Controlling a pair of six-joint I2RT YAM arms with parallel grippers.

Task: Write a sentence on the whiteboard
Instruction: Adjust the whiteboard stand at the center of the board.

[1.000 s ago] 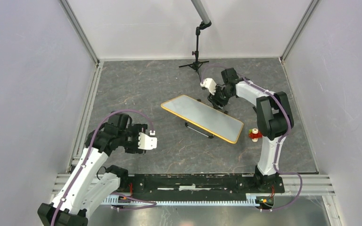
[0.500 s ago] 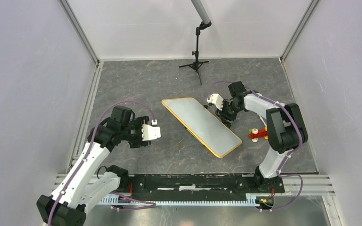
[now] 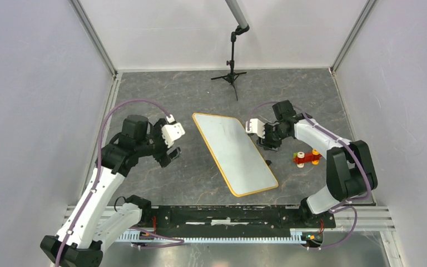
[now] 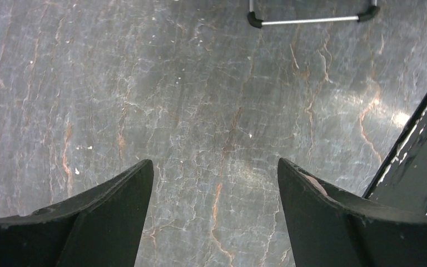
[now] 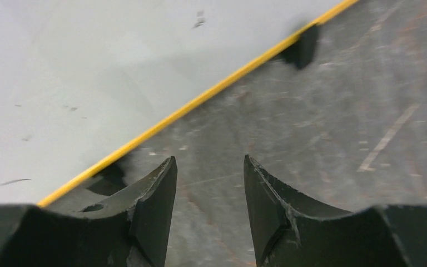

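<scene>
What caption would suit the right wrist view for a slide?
The right gripper, jaws apart and empty, beside the yellow rim of the whiteboard.

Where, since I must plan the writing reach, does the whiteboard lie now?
In the top external view the whiteboard stands on short legs on the table, right of centre, with the right tool beside its right long edge and a red-and-orange toy further right.

Yellow-rimmed whiteboard, on short legs, diagonally skewed
</scene>
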